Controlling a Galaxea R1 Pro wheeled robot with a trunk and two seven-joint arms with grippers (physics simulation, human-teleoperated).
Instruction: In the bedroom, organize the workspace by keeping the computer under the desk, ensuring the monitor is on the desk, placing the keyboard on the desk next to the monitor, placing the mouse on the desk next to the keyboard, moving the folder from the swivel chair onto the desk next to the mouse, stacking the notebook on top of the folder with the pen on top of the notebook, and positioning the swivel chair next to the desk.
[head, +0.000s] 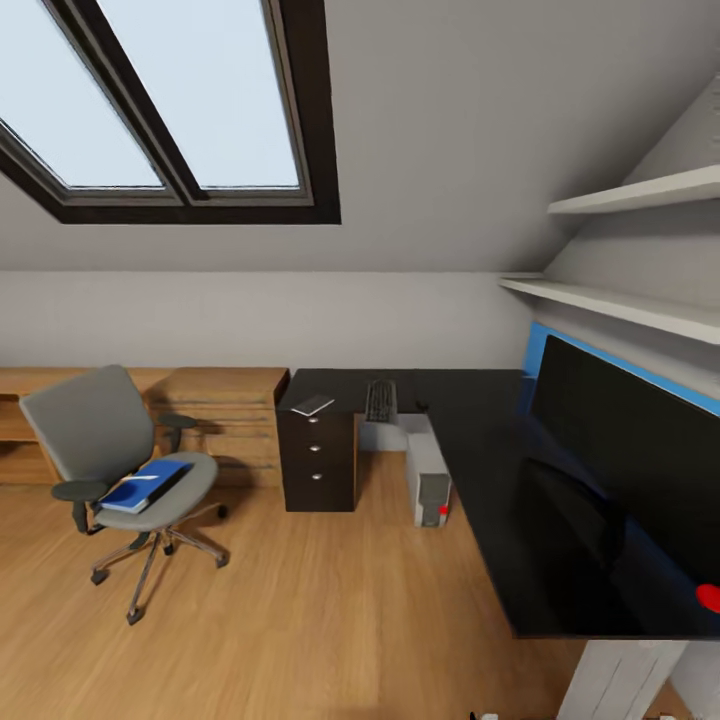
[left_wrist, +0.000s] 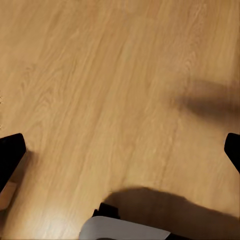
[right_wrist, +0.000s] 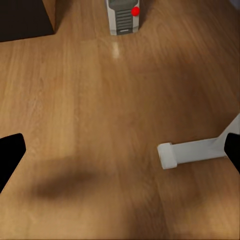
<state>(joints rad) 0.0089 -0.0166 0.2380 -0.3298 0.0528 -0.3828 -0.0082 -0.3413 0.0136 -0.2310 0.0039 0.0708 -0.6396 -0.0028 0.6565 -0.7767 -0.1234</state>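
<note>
Black-topped desk (head: 480, 400) in head view already carried one monitor (head: 640, 450) and one keyboard (head: 380, 400); one computer (head: 430, 485) sat under it. Still pending: one blue folder (head: 145, 485) lay on the swivel chair (head: 110, 440), well apart from desk. Left wrist view: left gripper (left_wrist: 120, 150) spread wide, empty, over bare floor. Right wrist view: right gripper (right_wrist: 120, 150) likewise parted, grasping nothing, computer ahead.

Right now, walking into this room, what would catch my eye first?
Probably the bright blue folder lying on the seat of the grey swivel chair, out on the wood floor left of the desk. Then the big black monitor on the desk's right wing, and the skylight overhead.
</note>
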